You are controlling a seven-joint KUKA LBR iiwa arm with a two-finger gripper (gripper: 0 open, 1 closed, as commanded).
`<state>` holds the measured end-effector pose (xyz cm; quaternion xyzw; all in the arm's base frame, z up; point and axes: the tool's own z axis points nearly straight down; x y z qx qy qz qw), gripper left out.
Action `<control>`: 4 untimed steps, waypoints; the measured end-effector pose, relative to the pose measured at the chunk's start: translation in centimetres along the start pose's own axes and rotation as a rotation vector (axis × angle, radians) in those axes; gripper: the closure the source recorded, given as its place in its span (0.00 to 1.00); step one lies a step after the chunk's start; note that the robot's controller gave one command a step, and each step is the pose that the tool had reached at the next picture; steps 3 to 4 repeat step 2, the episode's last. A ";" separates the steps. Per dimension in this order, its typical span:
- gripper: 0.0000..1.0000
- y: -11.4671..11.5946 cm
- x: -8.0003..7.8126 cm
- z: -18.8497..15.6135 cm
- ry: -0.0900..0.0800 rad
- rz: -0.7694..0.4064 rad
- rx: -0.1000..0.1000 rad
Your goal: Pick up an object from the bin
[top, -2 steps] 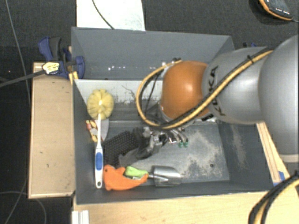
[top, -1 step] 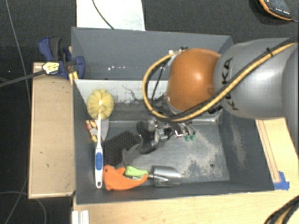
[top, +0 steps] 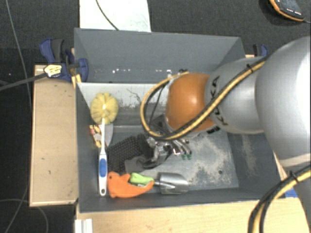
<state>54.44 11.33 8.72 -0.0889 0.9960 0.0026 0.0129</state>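
The tool [top: 158, 152] is down low in the grey metal bin [top: 214, 166], near the middle of its floor. It sits beneath the arm's rounded orange cover and a loop of yellow-and-black cable. Whether the tool is open or closed cannot be told, since the wrist and cabling hide most of it.

The nearest thing is a black ribbed object [top: 124, 147], which lies flat on the floor just to the tool's left. Its right end reaches under the tool, and whether the two touch is unclear.

In front of the tool, along the bin's near wall, lies a silver metal piece [top: 171, 182]. To the left of that piece is an orange plastic object [top: 121, 187], with a small green piece [top: 141, 180] lying on it.

Farther left, against the bin's left wall, a long-handled brush [top: 102, 164] lies lengthwise. It has a white handle with a blue grip, and its round pale yellow head points toward the back wall.
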 end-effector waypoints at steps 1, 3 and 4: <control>1.00 0.6 0.6 -8.3 0.008 -0.008 0.001; 1.00 0.0 0.0 -15.5 -0.001 -0.051 0.000; 1.00 0.0 0.0 -15.5 -0.001 -0.051 0.000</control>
